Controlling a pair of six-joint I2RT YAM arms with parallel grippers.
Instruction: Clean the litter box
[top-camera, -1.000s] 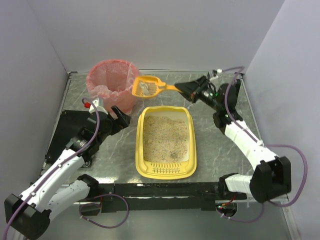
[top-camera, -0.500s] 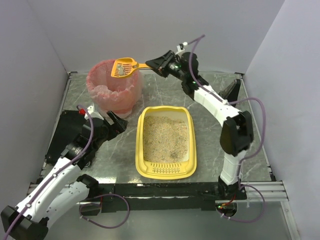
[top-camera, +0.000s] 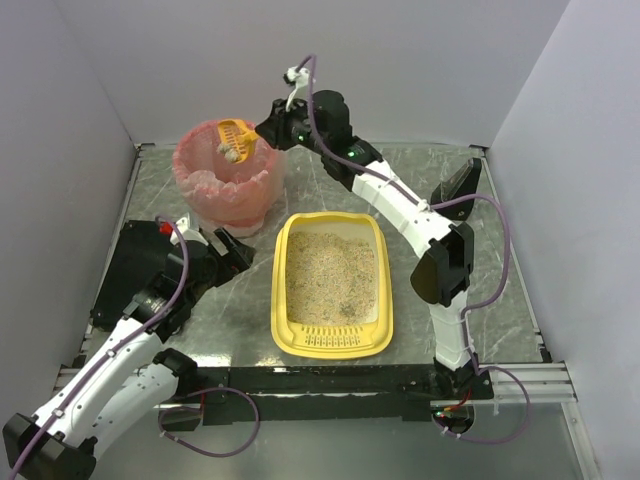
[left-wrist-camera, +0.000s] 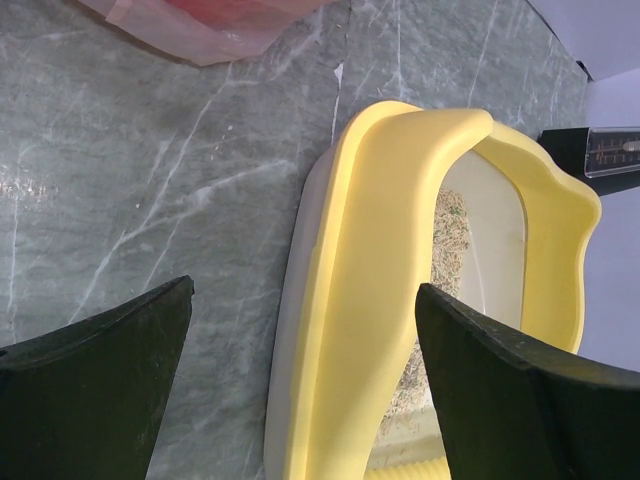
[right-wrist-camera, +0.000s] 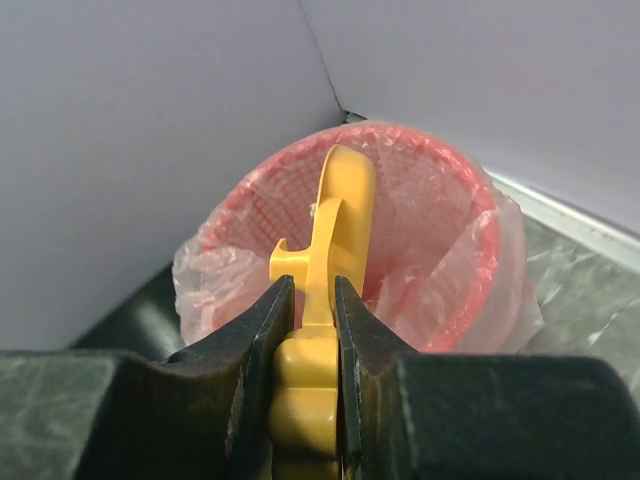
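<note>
The yellow litter box (top-camera: 283, 300) lies mid-table with beige litter inside; its near rim (left-wrist-camera: 380, 260) fills the left wrist view. My right gripper (top-camera: 268, 133) is shut on the handle of the orange scoop (top-camera: 236, 138), whose head is turned on edge over the pink-lined basket (top-camera: 205, 185). In the right wrist view the scoop (right-wrist-camera: 335, 225) stands edge-on above the basket's mouth (right-wrist-camera: 470, 260), with the gripper (right-wrist-camera: 314, 292) clamped on its handle. My left gripper (top-camera: 232, 250) hangs open just left of the box, and in its own view the gripper (left-wrist-camera: 300, 320) has the box rim between its fingers without touching.
A black mat (top-camera: 135, 265) covers the table's left side under the left arm. Grey walls close in the back and both sides. A dark bracket (top-camera: 455, 185) stands at the back right.
The right arm has swung left from beside the box to over the basket, and the scoop has rolled from flat onto its edge. The left arm has drawn back slightly.
</note>
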